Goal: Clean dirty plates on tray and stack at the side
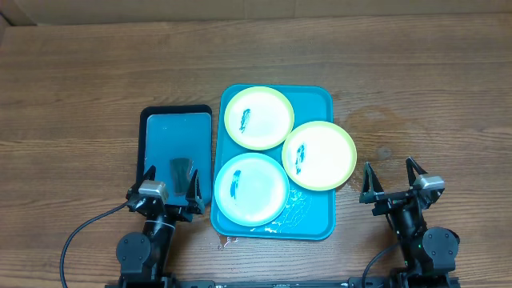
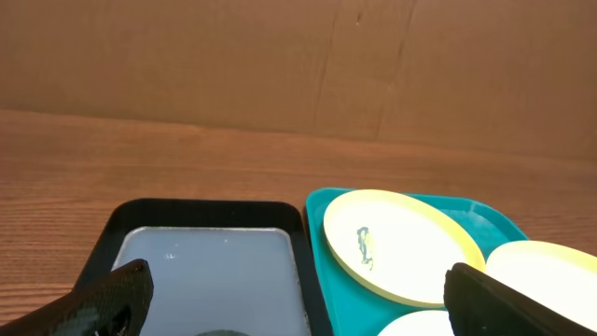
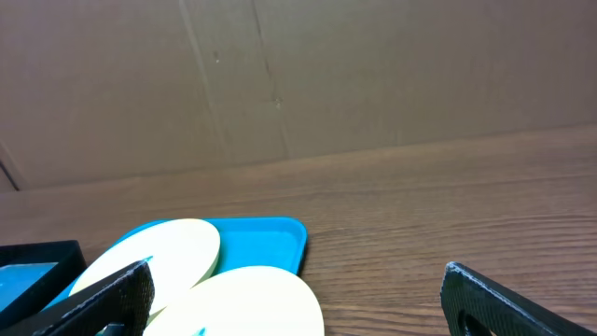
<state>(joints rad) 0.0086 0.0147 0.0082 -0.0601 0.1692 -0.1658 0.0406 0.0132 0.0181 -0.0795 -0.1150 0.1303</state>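
Nothing begun yet, by the look of it. At 7 o'clock of the table (image 1: 72, 88), the left gripper (image 1: 170, 181): jaws spread wide, nothing held, poised over the near end of the smaller dark-rimmed tray (image 1: 152, 120). At 4 o'clock, the right gripper (image 1: 390, 173): likewise agape and empty, over bare wood.

Dead centre, the turquoise tray (image 1: 320, 100), all three plates on it. At its 11 o'clock, the far yellow-green plate (image 1: 258, 118). At 3 o'clock, the right yellow-green plate (image 1: 319, 155), overhanging the tray's rim. At 7 o'clock, the light blue plate (image 1: 251, 189). A dark teal smear on each. In the smaller tray, which looks to hold water, a dark pad (image 1: 182, 170), probably a sponge.

Likely troubles:
- Overhanging plate prone to tip or slide onto the wood if pressed on its outer edge during wiping.
- Shallow rims hard to pinch and apt to slip on lifting, more so given the wet film (image 1: 294, 210) at the tray's 5 o'clock.
- Plates crowded close, so dragging one could shove its neighbours.
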